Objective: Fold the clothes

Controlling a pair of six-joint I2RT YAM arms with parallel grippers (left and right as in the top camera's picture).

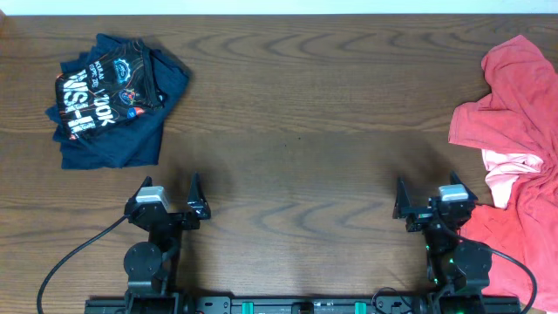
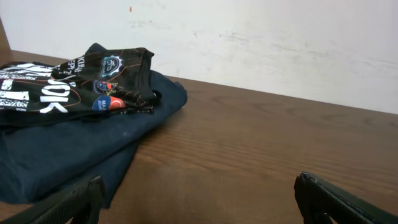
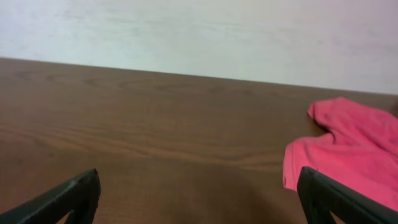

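The left jaws and the right jaws are both held wide apart, well above the bench, and nothing is gripped in either. The crumpled coral-red and pink T-shirts are heaped ahead of and to the right of the right jaws, untouched. A folded stack of navy printed shirts is seen ahead of and left of the left jaws, well apart.

The dark wooden table carried a folded pile of navy printed shirts at its far left. Crumpled coral-red and pink clothes lay heaped along its right edge.
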